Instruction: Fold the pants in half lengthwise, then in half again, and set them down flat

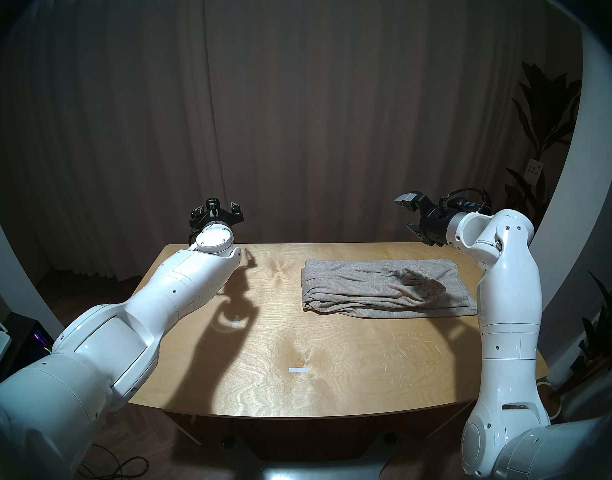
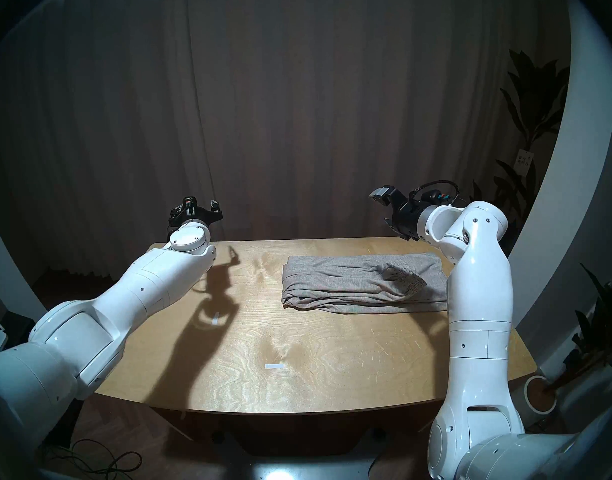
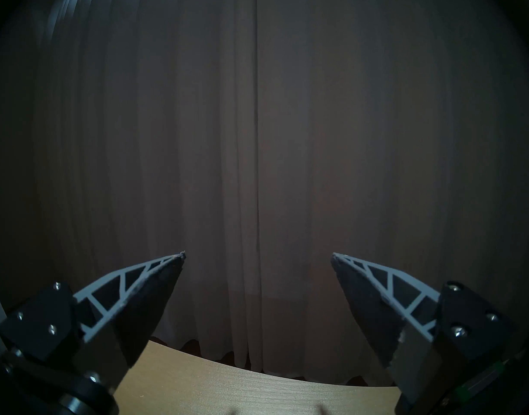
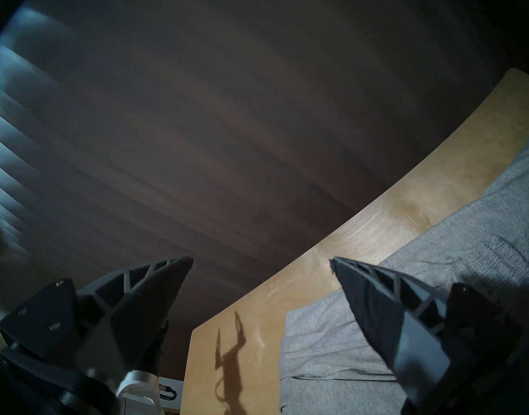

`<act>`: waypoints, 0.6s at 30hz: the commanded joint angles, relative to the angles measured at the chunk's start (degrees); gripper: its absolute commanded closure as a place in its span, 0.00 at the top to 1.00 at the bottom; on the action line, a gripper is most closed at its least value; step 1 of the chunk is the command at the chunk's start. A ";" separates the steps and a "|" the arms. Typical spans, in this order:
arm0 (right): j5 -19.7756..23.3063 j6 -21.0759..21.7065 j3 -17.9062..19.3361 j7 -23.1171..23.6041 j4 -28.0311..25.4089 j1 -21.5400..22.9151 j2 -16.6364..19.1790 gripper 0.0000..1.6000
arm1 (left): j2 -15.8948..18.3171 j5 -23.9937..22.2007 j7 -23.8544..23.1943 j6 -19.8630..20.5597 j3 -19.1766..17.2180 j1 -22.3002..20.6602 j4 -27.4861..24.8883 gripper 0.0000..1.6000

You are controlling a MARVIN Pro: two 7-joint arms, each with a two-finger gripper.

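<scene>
Now, pants (image 1: 384, 288): we are seeing them lying folded into a compact stack on the table (image 1: 332, 361), toward its far right corner, long axis running along the far edge, waistband bunched on top at the right end.
Left gripper (image 3: 257, 255): we are holding it with fingers spread wide and empty, level over the far left corner, pointing at the curtain (image 1: 297, 105), well apart from the stack.
Right gripper (image 4: 261, 260): we are keeping its fingers wide apart, gripping nothing, raised over the right part of the table.
Key relation: we are judging the right arm the nearer one; the stack is lying below and to the near side of its fingers, none touching it.
Progress: we are reading both folds as done and the bundle as set down, though the waistband end is sitting slightly rumpled.
Next: we are expecting only a retreat.
</scene>
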 commanded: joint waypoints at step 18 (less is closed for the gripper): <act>-8.01 -1.36 -6.85 1.56 3.50 3.69 3.52 1.00 | 4.11 -0.40 -6.06 -0.95 -0.53 2.36 -6.43 1.00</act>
